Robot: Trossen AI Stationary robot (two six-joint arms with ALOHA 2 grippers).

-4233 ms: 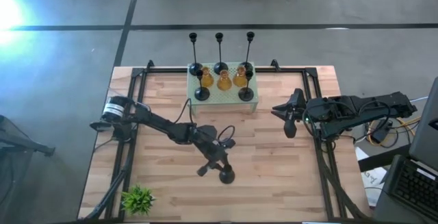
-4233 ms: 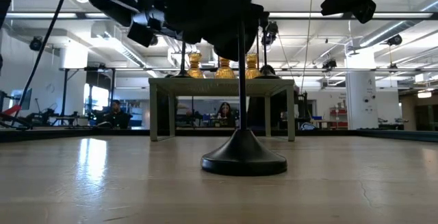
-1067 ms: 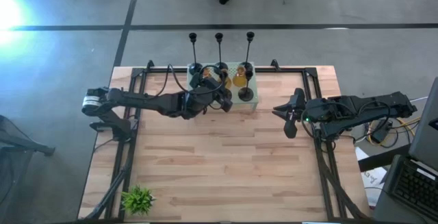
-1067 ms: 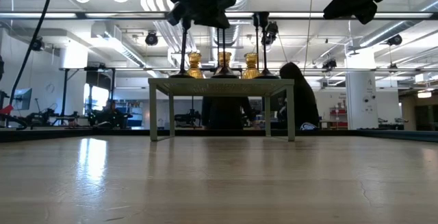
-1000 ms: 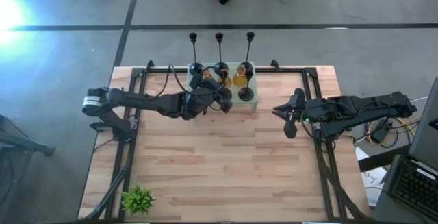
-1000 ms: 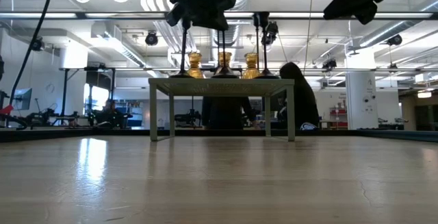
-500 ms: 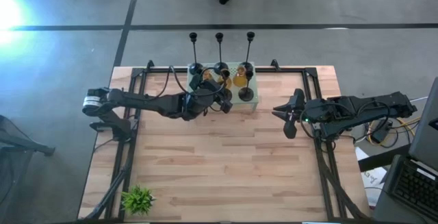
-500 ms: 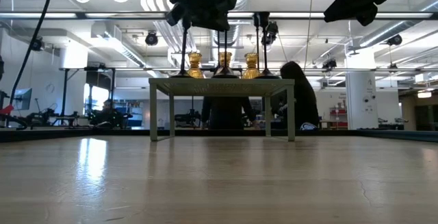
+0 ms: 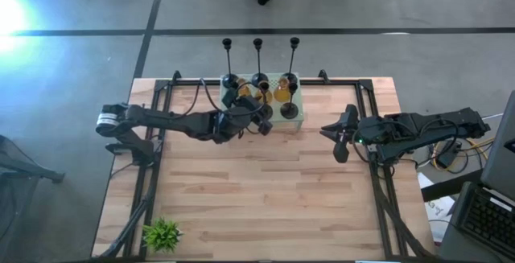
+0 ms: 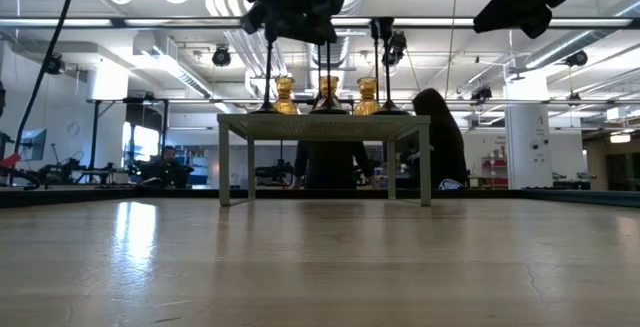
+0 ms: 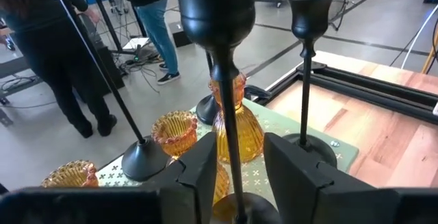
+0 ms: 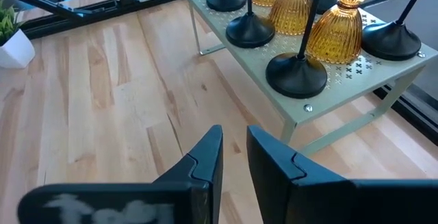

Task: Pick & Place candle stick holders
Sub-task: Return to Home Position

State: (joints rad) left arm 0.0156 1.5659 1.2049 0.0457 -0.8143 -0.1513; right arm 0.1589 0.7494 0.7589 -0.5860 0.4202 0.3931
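Six black stemmed candle stick holders (image 12: pixel 295 73), three amber glass ones (image 12: pixel 342 35), one green stand (image 12: pixel 363 70), one plant (image 9: pixel 162 233)

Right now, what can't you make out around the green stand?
High view: the left hand covers some holders on the mint-green stand.
Left wrist view: the bottom edge crops the base of the tall black candle holder between the fingers.
Low view: the top edge crops the right hand.

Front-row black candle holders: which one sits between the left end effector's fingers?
The middle holder: its stem rises inside the open left end effector, while the outer holders stand clear of it.
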